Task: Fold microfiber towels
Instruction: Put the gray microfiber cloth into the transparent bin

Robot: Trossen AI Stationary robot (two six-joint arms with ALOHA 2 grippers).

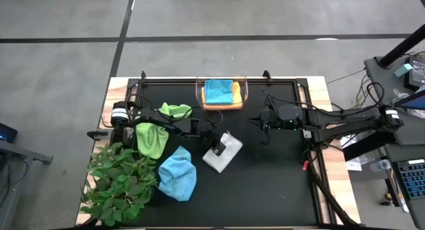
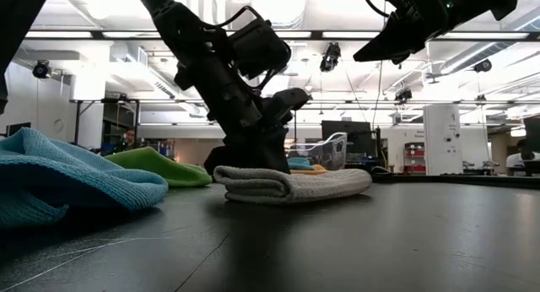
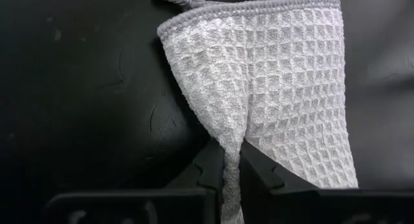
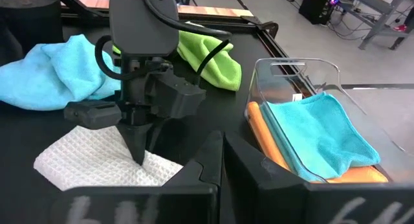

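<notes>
High view: black table mat (image 1: 265,183), the left gripper (image 1: 217,148) is down near centre, fingers pinched on the pale grey-white towel (image 1: 226,155), which lies folded just right of the gripper tip. Lime green towel (image 1: 153,138) sits at about 9 o'clock from the grey one, a second bit of lime green behind it under the left arm; can't tell if it is the same cloth. Light blue towel (image 1: 178,174) is crumpled at about 7 o'clock, beside the leafy plant (image 1: 119,183). At 12 o'clock the clear bin (image 1: 244,92) holds the teal towel (image 1: 218,92) on top of the yellow-orange towel (image 1: 234,97). The right gripper (image 1: 254,121) hangs at about 2 o'clock from the grey towel, well apart from it, fingers pressed together, nothing in them. Low view: left gripper (image 2: 253,161) touches down on the back edge of the grey towel (image 2: 295,184), which is a flat folded stack; light blue cloth (image 2: 67,186) close at 9 o'clock, lime green (image 2: 160,167) behind it; right gripper (image 2: 367,53) is high at 1 o'clock, clear of the mat. Left wrist view: the two fingers (image 3: 204,169) clamp a thin ridge of the waffle-weave grey towel (image 3: 278,101). Right wrist view: left gripper (image 4: 139,153) points down at a slant into the grey towel (image 4: 97,159); bin (image 4: 304,68) with teal towel (image 4: 323,133) over orange (image 4: 265,133); lime green (image 4: 210,62) and light blue (image 4: 58,72) behind.
</notes>
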